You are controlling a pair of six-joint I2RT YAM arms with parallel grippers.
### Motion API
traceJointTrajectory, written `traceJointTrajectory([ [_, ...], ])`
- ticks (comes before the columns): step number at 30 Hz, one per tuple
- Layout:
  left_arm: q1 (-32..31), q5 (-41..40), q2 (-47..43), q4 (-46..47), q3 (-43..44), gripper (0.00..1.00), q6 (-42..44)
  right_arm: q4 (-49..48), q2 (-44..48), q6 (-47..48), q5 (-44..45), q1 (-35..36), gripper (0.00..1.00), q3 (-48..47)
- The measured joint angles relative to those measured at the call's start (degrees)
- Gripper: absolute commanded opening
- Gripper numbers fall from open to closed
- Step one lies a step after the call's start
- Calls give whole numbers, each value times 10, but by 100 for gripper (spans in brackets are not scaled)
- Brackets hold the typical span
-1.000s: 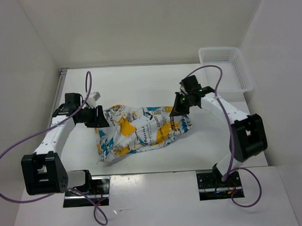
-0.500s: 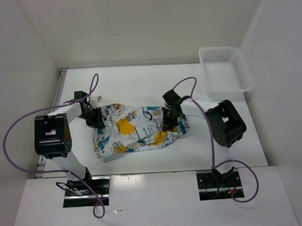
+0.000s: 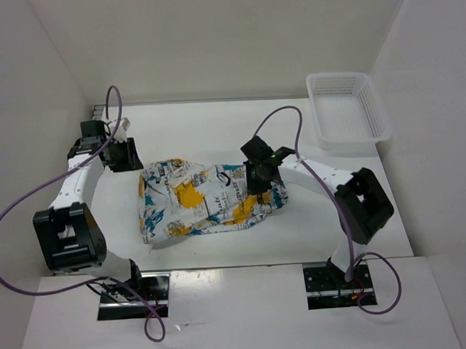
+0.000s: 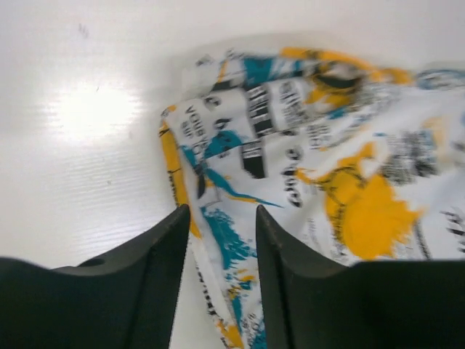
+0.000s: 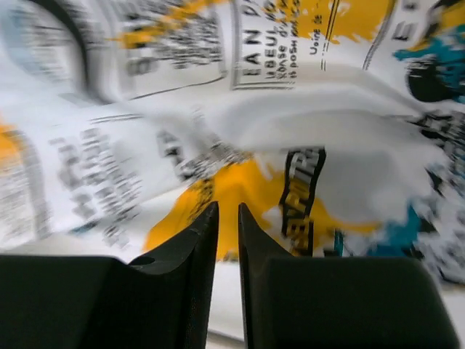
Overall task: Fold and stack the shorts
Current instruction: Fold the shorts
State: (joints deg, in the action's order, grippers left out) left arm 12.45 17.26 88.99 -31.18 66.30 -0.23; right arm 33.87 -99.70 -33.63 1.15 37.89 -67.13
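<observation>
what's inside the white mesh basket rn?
Nothing visible: the white plastic mesh basket shows only its bare floor. The white printed cloth shorts lie outside it, on the white table. Nothing covers its inside.

Booth is closed in by three plain matte white walls: back wall [image 3: 213, 45], left wall [image 3: 31, 105], right wall [image 3: 433, 83]. The space between them is filled by a white table [image 3: 208, 129]. A fine ribbed texture is seen on its surface in the left wrist view. A thin metal strip [image 3: 95, 112] is seen at the table's far-left corner. A seam [image 3: 244, 264] is seen across the near edge, with a white front ledge [image 3: 238, 312] on the camera side. Lighting is even and diffuse; only soft shadows are cast. One bright glare patch [image 4: 94, 113] is picked up on the tabletop in the left wrist view, and a small dark speck [image 4: 82, 30] is noted near it.
</observation>
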Motion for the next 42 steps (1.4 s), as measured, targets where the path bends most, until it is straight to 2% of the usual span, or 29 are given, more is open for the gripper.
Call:
traceJointTrajectory([
  [3, -5, 39, -57, -8, 5, 32, -1, 7, 62, 0, -7, -1, 18, -9],
  [4, -10, 54, -71, -9, 0, 28, -1, 7, 78, 1, -15, 0, 14, -7],
  [6, -31, 84, -91, -7, -27, 20, 0, -1, 98, 2, -37, 0, 12, 3],
  [12, -78, 131, -96, -31, -173, 22, 0, -20, 54, 1, -79, 2, 11, 52],
  [18, -80, 108, -67, -42, -205, 21, 0, -36, -17, 0, -96, 1, 11, 75],
  [19, -80, 102, -52, -37, -205, 21, 0, -35, -16, 1, -93, 1, 13, 74],
  [21, -80, 84, -18, -26, -206, 21, 0, -30, -9, 4, -80, 2, 27, 73],
  [22, -80, 75, -5, -21, -207, 21, 0, -24, 2, 5, -71, 2, 36, 71],
  [23, -80, 65, 10, -17, -206, 21, -2, -17, 17, 4, -63, 2, 51, 70],
  [27, -79, 65, 38, -35, -179, 21, -4, 2, 123, 11, -49, -33, 63, 59],
  [31, -79, 60, 40, -30, -165, 27, -2, -9, 225, 11, -68, -149, 59, 74],
  [34, -79, 57, 21, -36, -154, 48, 0, -14, 260, -1, -103, -222, 58, 124],
  [36, -79, 57, -2, -48, -141, 59, 0, -13, 260, -16, -130, -231, 59, 157],
  [40, -79, 55, -72, -86, -125, 59, 0, -13, 259, -49, -175, -229, 71, 197],
  [42, -79, 54, -108, -106, -135, 57, 0, -16, 259, -62, -186, -229, 72, 204],
])
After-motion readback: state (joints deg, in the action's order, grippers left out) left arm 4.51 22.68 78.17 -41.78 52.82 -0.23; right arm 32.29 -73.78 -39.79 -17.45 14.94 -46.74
